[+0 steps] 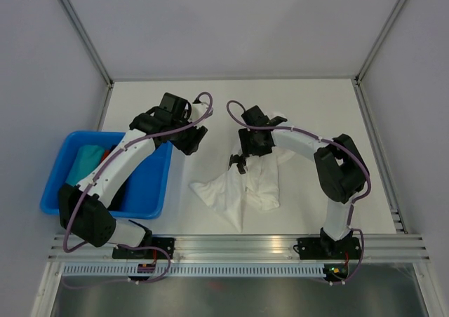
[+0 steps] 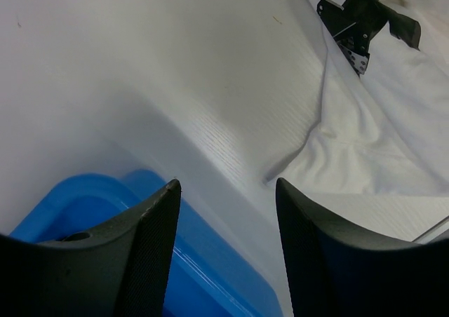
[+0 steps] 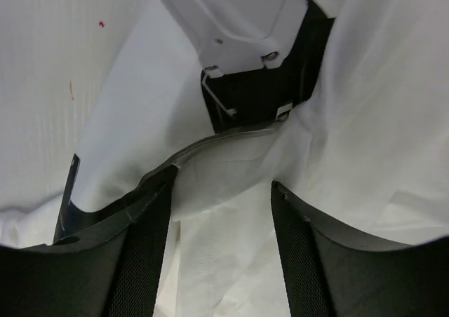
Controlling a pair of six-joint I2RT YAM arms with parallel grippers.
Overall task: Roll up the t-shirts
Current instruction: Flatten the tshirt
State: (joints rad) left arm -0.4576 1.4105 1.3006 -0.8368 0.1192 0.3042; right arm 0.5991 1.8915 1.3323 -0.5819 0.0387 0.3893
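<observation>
A crumpled white t-shirt (image 1: 235, 191) lies on the table between the arms. My right gripper (image 1: 238, 164) hovers at its upper edge. In the right wrist view the right gripper (image 3: 223, 178) stands open, with white cloth (image 3: 224, 261) and a grey collar edge (image 3: 210, 145) lying under and between the fingers, not pinched. My left gripper (image 1: 192, 143) hangs left of the shirt, by the bin's far right corner. It is open and empty (image 2: 226, 184), over bare table, with the shirt (image 2: 379, 135) off to its right. Teal (image 1: 88, 159) and red (image 1: 111, 151) cloth lie in the bin.
A blue bin (image 1: 163, 180) stands at the left, partly under the left arm; its corner (image 2: 91, 205) shows beneath the left fingers. White walls with metal rails enclose the table. An aluminium rail (image 1: 238, 245) runs along the near edge.
</observation>
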